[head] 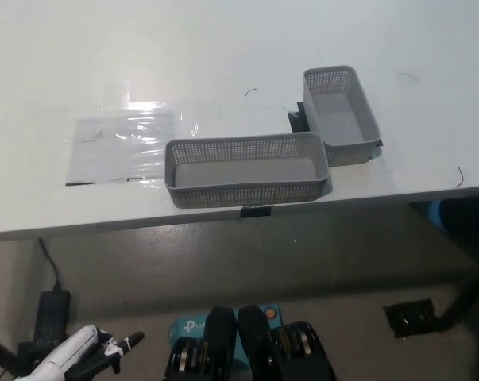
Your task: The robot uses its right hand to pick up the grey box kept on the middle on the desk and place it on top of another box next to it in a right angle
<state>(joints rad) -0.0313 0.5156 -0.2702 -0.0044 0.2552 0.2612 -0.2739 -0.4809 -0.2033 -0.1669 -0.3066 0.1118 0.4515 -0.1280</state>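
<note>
On the white desk (pixel 223 63) a long grey box (pixel 247 169) lay near the front edge, touching a second grey box (pixel 341 113) set at a right angle, while the white left hand (pixel 71 353) hung low, grip unclear.

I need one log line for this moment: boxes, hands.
long grey box: desk middle | small grey box: right, at right angle, unstacked | left hand: low, resting | right hand: not in view
</note>
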